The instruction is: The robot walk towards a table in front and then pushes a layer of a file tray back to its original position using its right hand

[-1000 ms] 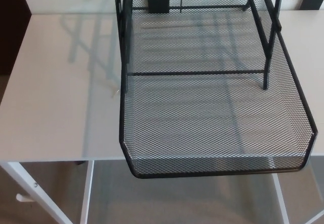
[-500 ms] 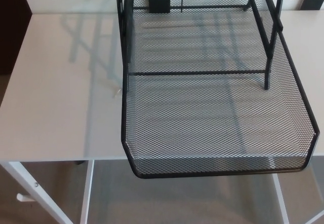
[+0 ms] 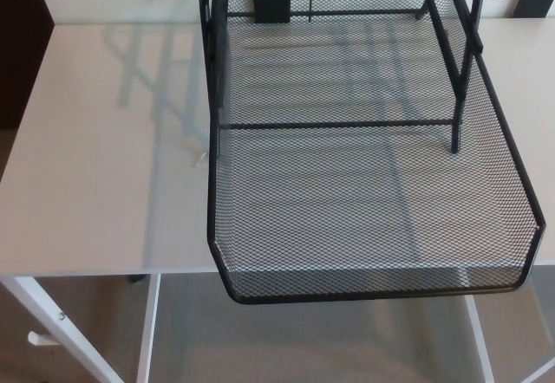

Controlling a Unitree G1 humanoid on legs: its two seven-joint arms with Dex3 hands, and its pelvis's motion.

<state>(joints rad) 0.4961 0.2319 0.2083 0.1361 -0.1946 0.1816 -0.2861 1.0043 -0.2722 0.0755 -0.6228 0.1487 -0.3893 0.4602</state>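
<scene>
A black wire-mesh file tray layer (image 3: 364,201) fills the middle and right of the head view. It is pulled out toward me, and its front rim (image 3: 373,295) hangs past the near edge of the white table (image 3: 104,166). The black frame posts (image 3: 464,62) of the file tray stand over its back half, rising out of the top of the picture. Neither of my hands shows in this view.
The table's white legs (image 3: 52,322) and a crossbar show below the near edge, with grey floor (image 3: 182,340) under them. A dark panel (image 3: 22,45) stands at the far left. A small black object (image 3: 533,0) sits at the top right corner.
The camera has not moved. The tray and table stand as before.
</scene>
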